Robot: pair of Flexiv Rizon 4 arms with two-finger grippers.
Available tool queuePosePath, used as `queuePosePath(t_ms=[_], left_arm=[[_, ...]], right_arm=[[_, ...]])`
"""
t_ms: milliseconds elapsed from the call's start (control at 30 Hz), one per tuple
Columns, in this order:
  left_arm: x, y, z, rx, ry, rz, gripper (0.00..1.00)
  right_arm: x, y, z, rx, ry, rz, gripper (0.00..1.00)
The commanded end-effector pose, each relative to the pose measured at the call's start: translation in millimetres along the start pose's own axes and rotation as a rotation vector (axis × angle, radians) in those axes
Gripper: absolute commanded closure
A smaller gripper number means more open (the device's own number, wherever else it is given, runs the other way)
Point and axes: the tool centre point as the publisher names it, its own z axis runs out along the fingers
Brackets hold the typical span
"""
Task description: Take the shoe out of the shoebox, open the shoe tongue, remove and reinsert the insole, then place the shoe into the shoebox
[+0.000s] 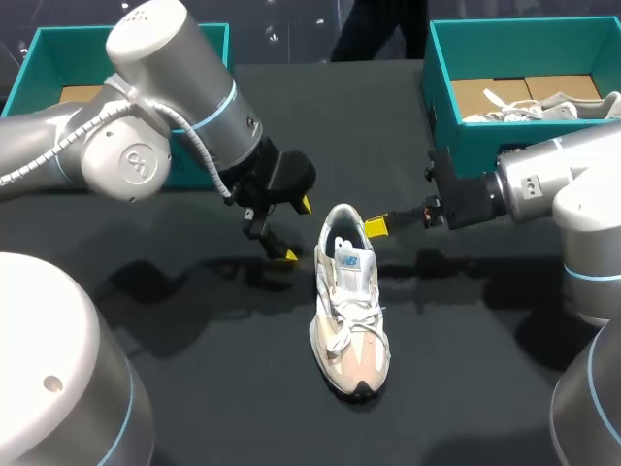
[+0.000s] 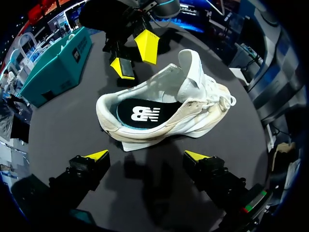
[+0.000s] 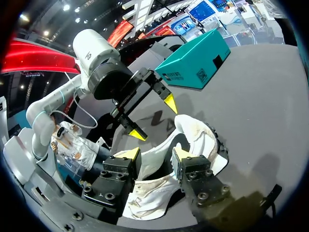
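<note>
Our left gripper (image 2: 147,155) has its jaws wide apart and empty. The shoe (image 1: 349,311) lies side-on just ahead of them, untouched. Our right gripper (image 3: 155,153) is open too, with the heel collar just ahead of its yellow tips. We see no contact from both sides, so we judge that it grips nothing.

In the head view the shoe stands upright on its sole at the middle of the frame, heel toward the top and toe toward the bottom, on the dark table (image 1: 223,388). The left gripper hangs just left of the heel and the right gripper just right of it. The tongue (image 2: 190,63) is pulled up and forward, so the mouth is open. The dark insole (image 2: 140,113) lies flat inside.

A teal right box (image 1: 466,146) in the upper right holds a second shoe (image 1: 553,105), and a left box (image 1: 44,53) sits in the upper left. Both are well apart from our shoe.

We judge that the insole step is in hand, with the shoe out and the tongue open. Next, one gripper must steady the heel while the other dips a finger in and pinches the insole's rear edge. The shoe is light and may slide or tip if it is not held.
</note>
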Motion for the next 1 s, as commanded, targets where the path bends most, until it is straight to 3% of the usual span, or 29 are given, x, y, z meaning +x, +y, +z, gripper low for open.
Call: queuePosePath(t_ms=[33, 333, 533, 900, 1000], left_arm=[[3.9, 9.4, -17.4, -0.014, -0.007, 0.007, 0.0], [1.9, 29.1, -39.0, -0.076, -0.015, 0.031, 0.0], [-1.4, 43.2, -56.4, -0.092, -0.012, 0.052, 0.0], [-15.7, 77.2, -96.2, -0.131, 0.008, 0.111, 0.0], [-19.8, 85.3, -107.1, -0.135, 0.012, 0.139, 0.0]], right_arm=[[-3.1, -4.3, -19.0, 0.011, -0.016, 0.028, 0.59], [-18.1, -7.6, -57.1, 0.052, -0.127, 0.133, 0.6], [-15.9, -5.2, -73.6, 0.084, -0.19, 0.176, 0.67], [-3.6, 0.2, -108.2, 0.164, -0.39, 0.29, 0.71], [1.9, 2.6, -110.9, 0.191, -0.449, 0.318, 0.8]])
